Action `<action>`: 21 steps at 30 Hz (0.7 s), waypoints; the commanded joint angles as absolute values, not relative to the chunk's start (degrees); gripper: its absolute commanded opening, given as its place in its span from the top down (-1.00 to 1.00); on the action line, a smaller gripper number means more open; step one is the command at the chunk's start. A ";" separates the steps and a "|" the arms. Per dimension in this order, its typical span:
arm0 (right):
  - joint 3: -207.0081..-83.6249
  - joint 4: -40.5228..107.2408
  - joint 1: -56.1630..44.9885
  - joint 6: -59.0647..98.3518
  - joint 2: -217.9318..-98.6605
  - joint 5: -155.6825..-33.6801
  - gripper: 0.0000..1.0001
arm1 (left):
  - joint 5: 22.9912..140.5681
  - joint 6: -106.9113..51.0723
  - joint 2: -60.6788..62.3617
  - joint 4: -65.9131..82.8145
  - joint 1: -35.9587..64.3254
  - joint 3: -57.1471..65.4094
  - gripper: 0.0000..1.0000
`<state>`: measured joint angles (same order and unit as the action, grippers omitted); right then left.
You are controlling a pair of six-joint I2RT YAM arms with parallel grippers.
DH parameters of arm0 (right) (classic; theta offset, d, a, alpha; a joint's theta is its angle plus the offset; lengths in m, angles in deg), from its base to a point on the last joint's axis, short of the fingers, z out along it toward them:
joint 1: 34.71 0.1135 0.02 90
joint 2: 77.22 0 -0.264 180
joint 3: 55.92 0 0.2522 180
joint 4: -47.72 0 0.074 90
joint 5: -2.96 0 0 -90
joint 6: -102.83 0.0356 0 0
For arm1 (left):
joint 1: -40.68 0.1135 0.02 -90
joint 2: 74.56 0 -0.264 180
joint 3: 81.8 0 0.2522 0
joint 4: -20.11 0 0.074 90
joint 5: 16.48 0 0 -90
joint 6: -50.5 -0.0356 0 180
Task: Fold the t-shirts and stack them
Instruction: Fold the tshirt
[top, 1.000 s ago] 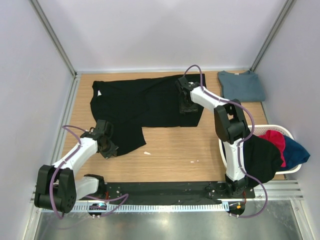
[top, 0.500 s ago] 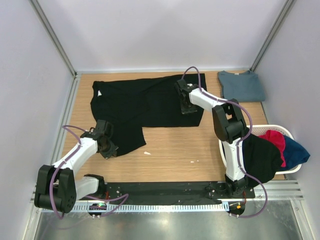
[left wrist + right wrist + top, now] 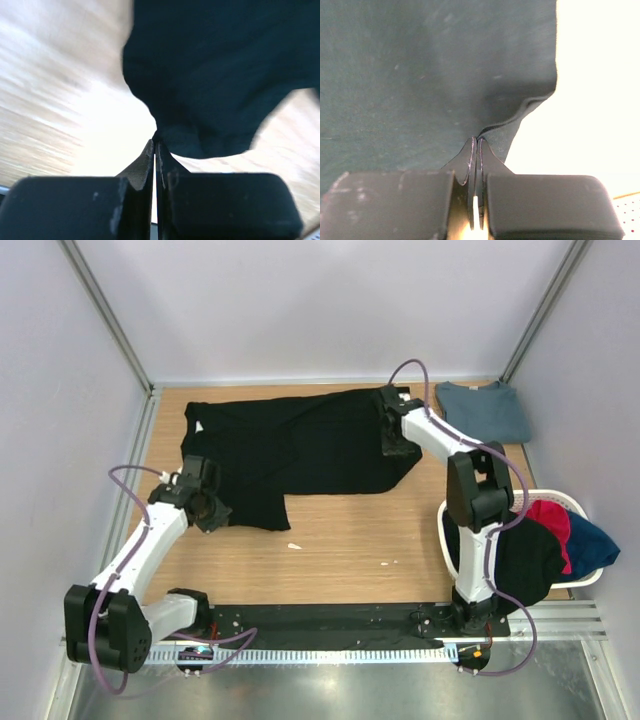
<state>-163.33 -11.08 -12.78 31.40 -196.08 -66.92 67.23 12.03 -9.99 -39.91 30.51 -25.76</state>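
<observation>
Big black t-shirt [image 3: 300, 445] lies spread across the far half of the wooden table [image 3: 380, 535]. Its near-left corner is pinched tight by the left gripper [image 3: 207, 508], and the right gripper [image 3: 393, 438] is clamped on its right edge (fingers squeezed together on cloth). A folded slate-blue t-shirt [image 3: 483, 410] sits in the far right corner.

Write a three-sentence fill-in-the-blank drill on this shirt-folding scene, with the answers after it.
1. The large t-shirt spread on the table is ____ in colour.
2. The left end effector and the right end effector are both ____ on that shirt's cloth.
3. The folded slate-blue t-shirt lies at the table's far ____ corner.
Missing words: black; shut; right.
</observation>
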 commanded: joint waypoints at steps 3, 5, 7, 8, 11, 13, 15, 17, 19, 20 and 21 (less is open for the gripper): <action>-165.21 -10.08 -16.25 32.25 -186.03 -65.95 0.98 | 62.71 9.28 -11.02 -43.13 30.31 -15.23 1.00; -166.18 -10.34 -17.39 32.52 -185.76 -66.30 0.98 | 61.74 9.02 -9.79 -43.14 30.40 -11.54 0.99; -168.11 -11.31 -19.32 32.87 -186.02 -66.91 0.98 | 60.95 8.58 -8.56 -43.22 30.57 -8.38 1.00; -168.64 -11.31 -19.86 32.87 -186.11 -67.35 0.98 | 60.08 8.23 -7.34 -43.05 30.84 -7.58 0.99; -170.66 -10.96 -21.61 32.69 -186.73 -67.97 0.98 | 59.28 7.00 -4.62 -42.26 31.89 -4.51 0.99; -171.81 -11.31 -22.23 32.61 -187.86 -68.14 0.98 | 59.28 6.21 -3.12 -41.04 32.33 -3.09 1.00; -173.83 -11.57 -22.93 32.52 -188.92 -68.49 0.98 | 59.02 4.72 -0.48 -40.50 32.60 -0.28 1.00; -175.06 -11.57 -23.29 32.69 -190.41 -69.02 0.98 | 59.54 1.66 1.19 -38.57 32.68 2.78 0.99; -177.25 -11.66 -23.46 33.22 -191.38 -69.64 0.98 | 59.46 -0.47 3.74 -37.16 32.68 5.43 0.99; -178.65 -11.75 -23.55 33.31 -192.60 -69.64 0.97 | 58.93 -2.91 4.70 -36.98 32.68 6.83 0.99; -179.36 -11.92 -23.64 33.31 -193.14 -69.64 0.98 | 58.41 -4.07 5.58 -36.81 32.60 9.89 1.00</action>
<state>-175.44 -12.00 -23.47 32.64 -191.47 -69.30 60.83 1.95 4.50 -40.59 32.45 3.55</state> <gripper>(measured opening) 0.027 0.005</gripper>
